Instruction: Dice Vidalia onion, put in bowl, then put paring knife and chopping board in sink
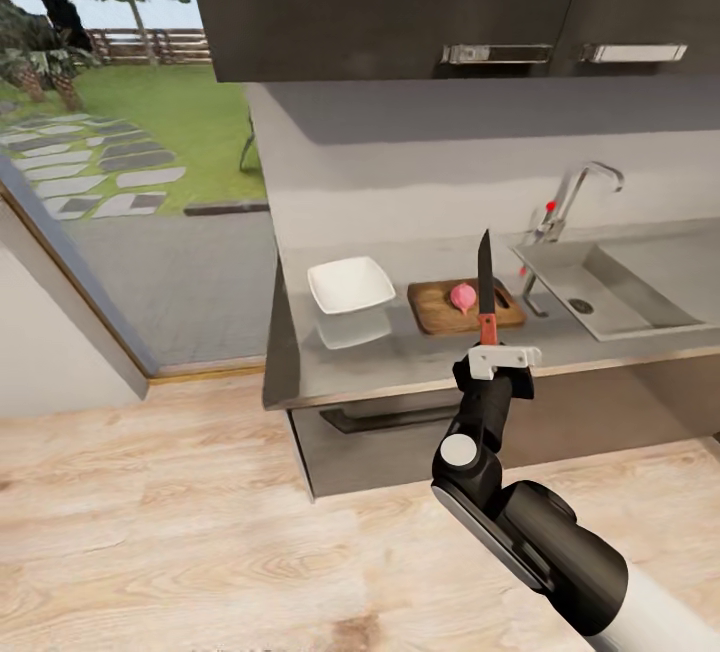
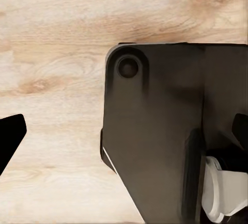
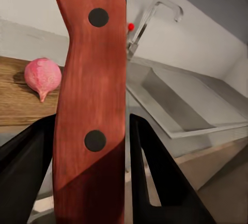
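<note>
1. The Vidalia onion lay whole on the chopping board, pink and round, its pointed end toward the board's near edge.
2. The chopping board sat flat on the countertop, between the bowl on one side and the sink on the other. The white bowl stood apart from the board.
3. I held the paring knife in my right gripper, the fingers clamped on either side of its red handle near the lower end. The dark blade pointed straight up, above the counter's front edge and in front of the board.
4. My right arm reached up from the lower right, the forearm angled toward the counter and the wrist turned so the gripper faced upward.
5. The chrome tap with its red knob stood behind the sink basin.
6. My left gripper showed both dark fingers at either edge of the view, over the wooden floor and the robot's dark base; it was spread wide.
</note>
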